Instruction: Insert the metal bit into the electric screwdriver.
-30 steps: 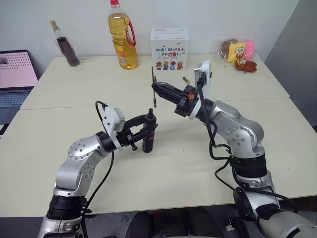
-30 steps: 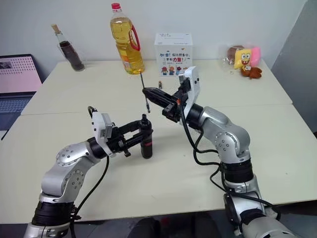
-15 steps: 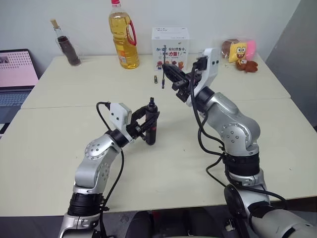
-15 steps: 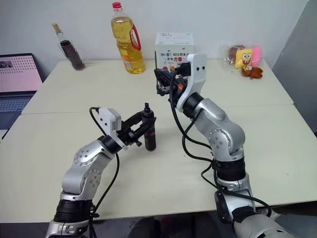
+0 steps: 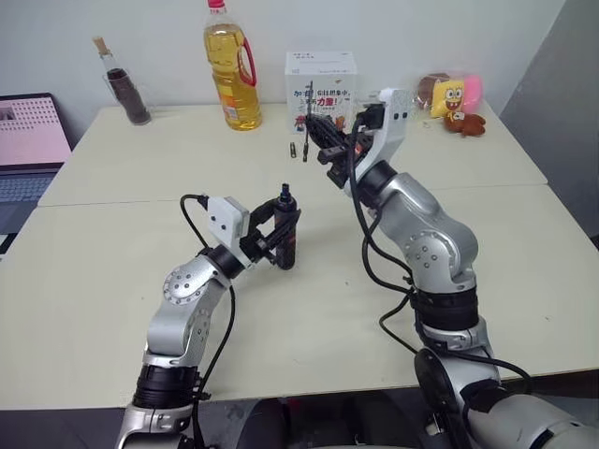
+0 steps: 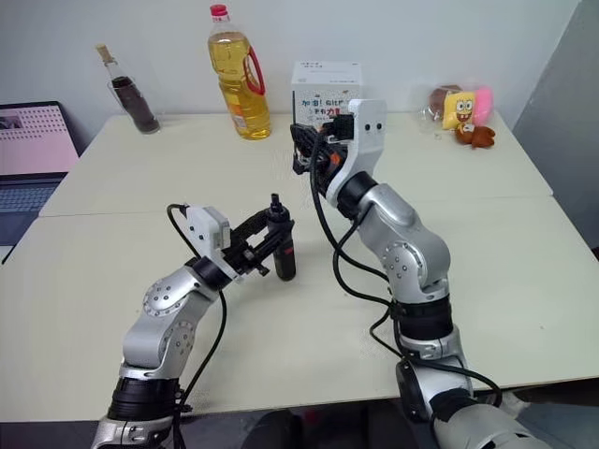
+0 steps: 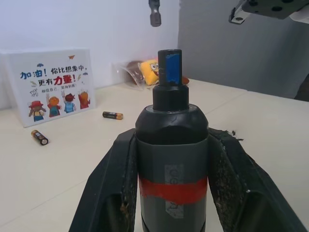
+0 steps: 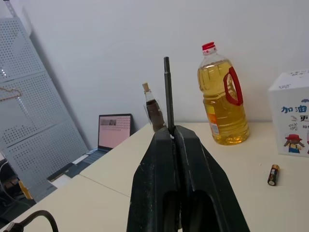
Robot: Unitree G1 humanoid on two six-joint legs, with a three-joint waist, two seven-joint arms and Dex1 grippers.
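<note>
Left gripper (image 5: 277, 230) clamps the upright screwdriver (image 5: 285, 240) well above the table (image 5: 112, 271). Right gripper (image 5: 315, 126), held higher and farther back, pinches the thin bit (image 8: 167, 92); its tip seems to hang behind the screwdriver's socket, apart from it.

The right gripper (image 5: 314, 126) has carried the metal bit (image 5: 306, 140) up and away — toward the white box (image 5: 321, 86).
</note>
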